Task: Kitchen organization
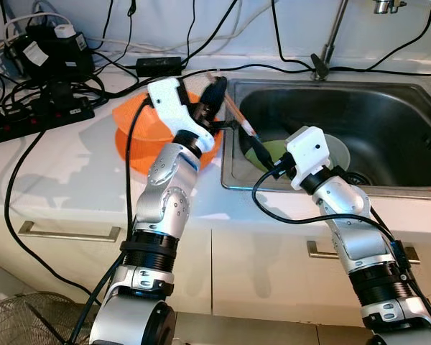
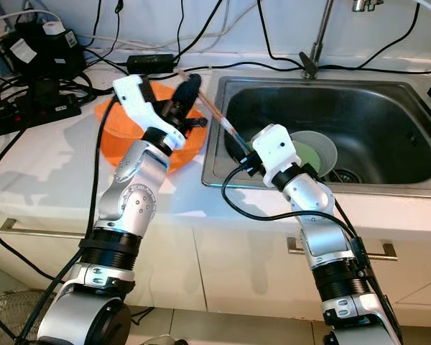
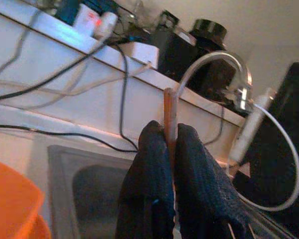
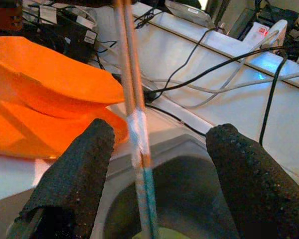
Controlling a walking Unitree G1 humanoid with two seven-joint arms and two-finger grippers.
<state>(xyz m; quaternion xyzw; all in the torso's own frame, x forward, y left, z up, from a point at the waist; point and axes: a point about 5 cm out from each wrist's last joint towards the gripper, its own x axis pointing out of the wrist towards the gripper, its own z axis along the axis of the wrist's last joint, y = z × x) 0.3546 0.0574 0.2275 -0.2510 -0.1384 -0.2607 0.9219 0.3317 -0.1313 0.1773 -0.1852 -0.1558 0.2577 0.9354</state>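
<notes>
Two chopsticks, held as a pair, slant from above the orange bowl down over the sink rim. Left gripper: fingers pinched tight on the upper end. Right gripper: spread wide, one finger either side of the lower shafts, not touching them. Green plate in the basin, partly hidden behind the right wrist. Chopstick tips: hard to make out
</notes>
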